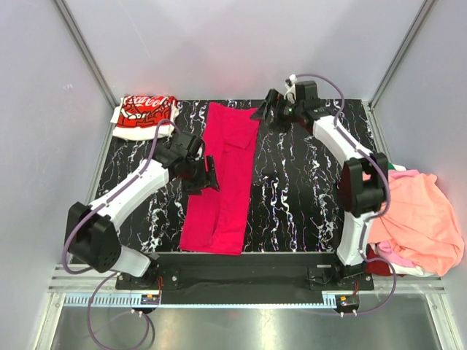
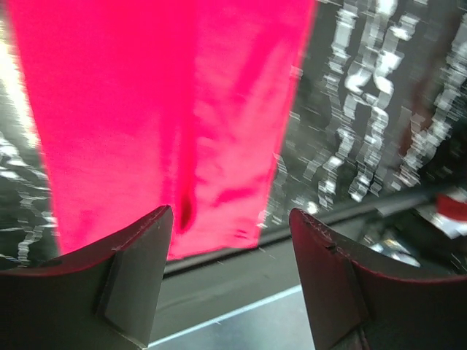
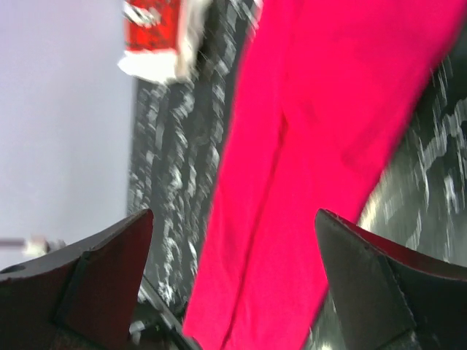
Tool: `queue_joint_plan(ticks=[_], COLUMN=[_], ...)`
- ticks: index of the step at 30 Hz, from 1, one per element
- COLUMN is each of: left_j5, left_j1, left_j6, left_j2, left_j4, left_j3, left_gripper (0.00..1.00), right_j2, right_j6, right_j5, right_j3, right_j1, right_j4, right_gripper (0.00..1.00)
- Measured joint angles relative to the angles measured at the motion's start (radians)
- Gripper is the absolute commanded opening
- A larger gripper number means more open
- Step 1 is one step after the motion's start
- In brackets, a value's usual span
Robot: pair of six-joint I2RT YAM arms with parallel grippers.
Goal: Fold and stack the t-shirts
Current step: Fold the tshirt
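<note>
On the black marbled table (image 1: 292, 211): crimson tee (image 1: 222, 175) folded into a long strip down the middle; both my grippers hold nothing.

The strip runs from the far edge to the near edge, its near hem right at the table lip. There is bare table to its right as far as my right arm, and less room to the left, where my left arm lies across. Left gripper (image 1: 210, 175) sits at the strip's left edge about mid-length, jaws apart. Right gripper (image 1: 264, 108) is beside the strip's far right corner, jaws wide apart. The cloth is plain and smooth, with one lengthwise fold line. A white tee with red logo (image 1: 144, 115) lies folded at the far left corner; salmon and pink tees (image 1: 419, 219) are heaped off the right side.
</note>
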Motion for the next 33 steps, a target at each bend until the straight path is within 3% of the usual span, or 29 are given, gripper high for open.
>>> queue_joint_plan(ticks=[8, 12, 19, 24, 33], left_j5=[-0.058, -0.048, -0.012, 0.031, 0.01], left_j1=[0.025, 0.023, -0.026, -0.093, -0.115], left_j6=[0.042, 0.037, -0.026, -0.089, -0.116], left_j2=[0.1, 0.158, 0.211, 0.235, 0.214], left_j4=[0.128, 0.209, 0.309, 0.389, 0.306], left_j3=[-0.134, -0.213, -0.256, -0.25, -0.222], left_gripper=[0.63, 0.63, 0.63, 0.62, 0.68], right_j2=[-0.312, -0.427, -0.656, -0.704, -0.759], right_j6=[-0.104, -0.129, -0.151, -0.163, -0.162], right_j5=[0.195, 0.251, 0.3, 0.326, 0.293], right_j3=[-0.529, -0.683, -0.74, -0.747, -0.805], right_j1=[0.035, 0.029, 0.027, 0.027, 0.031], right_j4=[-0.196, -0.285, -0.332, -0.367, -0.423], right_gripper=[1.0, 1.0, 1.0, 1.0, 1.0])
